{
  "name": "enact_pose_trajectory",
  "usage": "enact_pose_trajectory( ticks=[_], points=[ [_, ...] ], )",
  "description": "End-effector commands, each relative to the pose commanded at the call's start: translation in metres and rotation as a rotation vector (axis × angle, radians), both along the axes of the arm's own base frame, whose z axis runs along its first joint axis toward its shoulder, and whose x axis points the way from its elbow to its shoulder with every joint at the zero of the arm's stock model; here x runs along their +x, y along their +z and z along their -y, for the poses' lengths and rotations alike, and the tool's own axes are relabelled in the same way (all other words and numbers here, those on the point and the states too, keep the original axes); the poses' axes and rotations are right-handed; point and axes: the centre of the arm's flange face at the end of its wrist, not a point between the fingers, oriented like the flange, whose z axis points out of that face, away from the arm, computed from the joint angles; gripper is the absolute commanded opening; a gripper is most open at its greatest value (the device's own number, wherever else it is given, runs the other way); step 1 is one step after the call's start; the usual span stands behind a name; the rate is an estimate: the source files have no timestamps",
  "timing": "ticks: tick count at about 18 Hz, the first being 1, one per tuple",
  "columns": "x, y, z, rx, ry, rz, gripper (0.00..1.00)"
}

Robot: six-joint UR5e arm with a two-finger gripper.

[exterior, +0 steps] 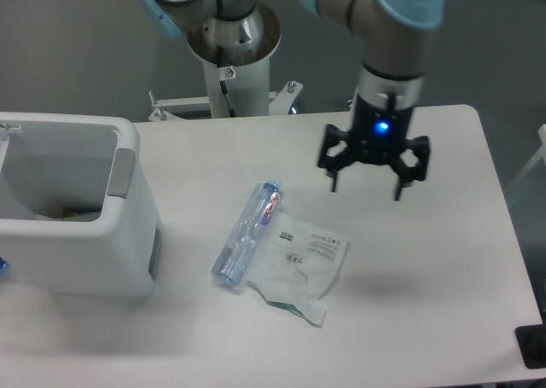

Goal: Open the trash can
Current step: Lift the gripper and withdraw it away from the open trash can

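Note:
The trash can (94,251) is a large white boxy bin at the left edge of the table. Its top stands open and I see into the hollow inside, with a grey tab (124,172) on its right rim. The flat lid itself is not clearly visible. My gripper (367,188) hangs above the table's right middle, far to the right of the bin, fingers spread open and empty, a blue light lit on its body.
A clear plastic bottle (246,233) with a blue cap lies diagonally on the table's middle. A crumpled white plastic wrapper (300,263) lies right of it. The robot's base column (232,72) stands behind the table's far edge.

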Motion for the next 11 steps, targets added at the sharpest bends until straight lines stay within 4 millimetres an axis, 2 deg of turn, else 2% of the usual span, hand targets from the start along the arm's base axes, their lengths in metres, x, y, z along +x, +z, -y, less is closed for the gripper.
enact_pose_trajectory(
  ticks=[3,6,11],
  points=[
    [-0.016,-0.014,0.018,-0.072,-0.142,-0.023,1.00],
    [-0.019,-0.020,0.022,-0.106,-0.307,-0.041,1.00],
    [-0.015,-0.039,0.023,-0.134,-0.354,-0.014,1.00]
  ],
)
